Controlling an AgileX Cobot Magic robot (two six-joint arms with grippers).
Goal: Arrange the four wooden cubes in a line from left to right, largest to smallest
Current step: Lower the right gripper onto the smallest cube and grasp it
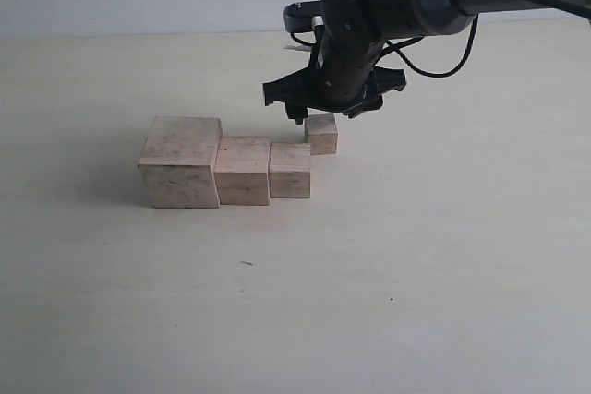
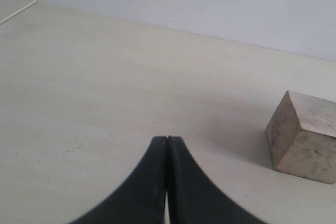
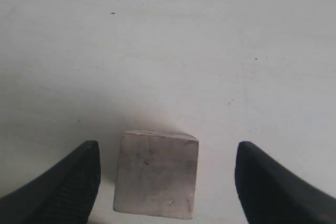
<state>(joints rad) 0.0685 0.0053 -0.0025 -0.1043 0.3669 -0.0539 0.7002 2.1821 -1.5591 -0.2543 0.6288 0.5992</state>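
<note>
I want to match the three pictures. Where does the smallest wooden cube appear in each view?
Exterior view: the smallest cube is rightmost, set slightly back from the others, under the right tool.
Left wrist view: one cube shows at the frame edge; which one cannot be told.
Right wrist view: it lies between the open tool's fingers, apart from both.
Shared landmark: the right tool, in the exterior and right wrist views.

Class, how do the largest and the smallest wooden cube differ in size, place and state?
The largest cube is clearly bigger than the smallest cube. The largest heads the row's left end; the smallest sits set back behind the right end. Only the smallest lies between the fingers of the open right gripper. Both are pale speckled wood.
</note>
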